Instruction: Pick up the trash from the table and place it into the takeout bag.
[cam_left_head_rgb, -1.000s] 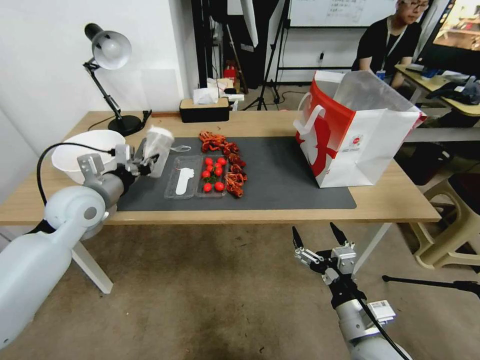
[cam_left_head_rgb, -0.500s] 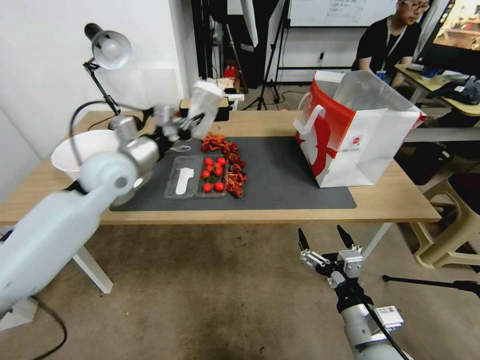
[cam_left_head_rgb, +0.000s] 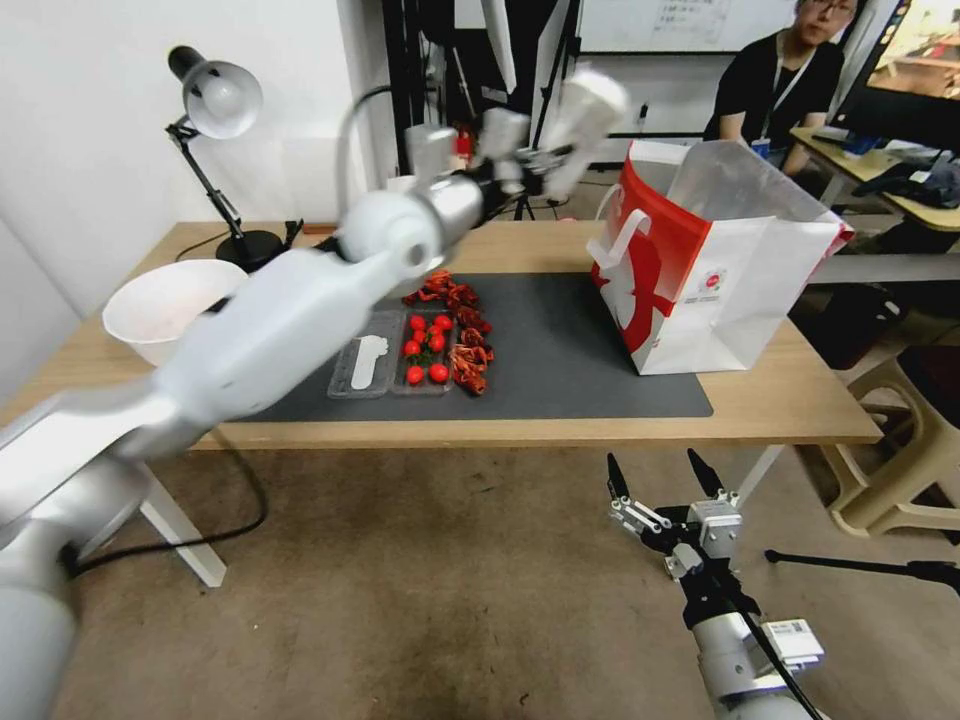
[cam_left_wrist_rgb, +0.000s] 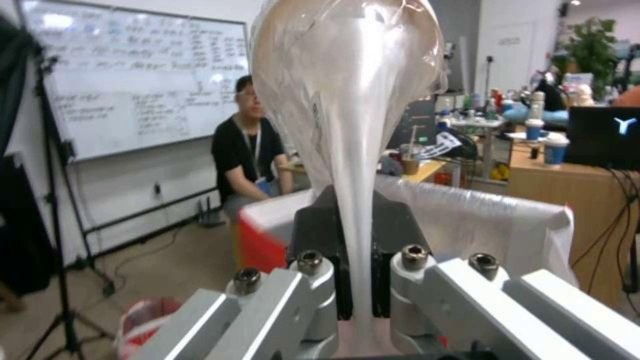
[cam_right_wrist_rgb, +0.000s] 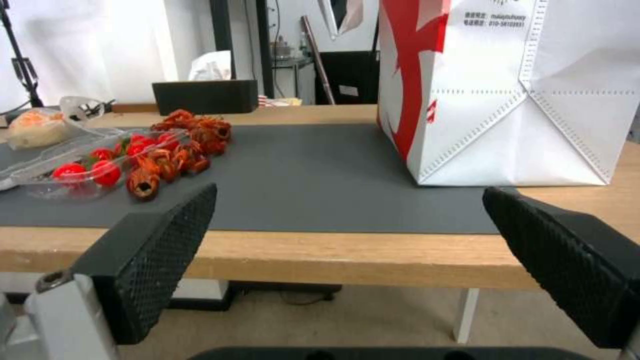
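My left gripper is raised high over the table, just left of the takeout bag's open top. It is shut on a piece of clear crumpled plastic trash; in the left wrist view that plastic stands pinched between the fingers, with the bag beyond. More trash lies on the dark mat: red shell scraps and a clear tray with red tomatoes. My right gripper hangs open in front of the table's front edge, facing the bag.
A white bowl and a desk lamp stand at the table's left end. A beige stool is at the right of the table. A person sits at another desk behind the bag.
My left arm has swung up and to the right with the plastic, from over the mat's left end to beside the bag's mouth. The right arm has barely moved.
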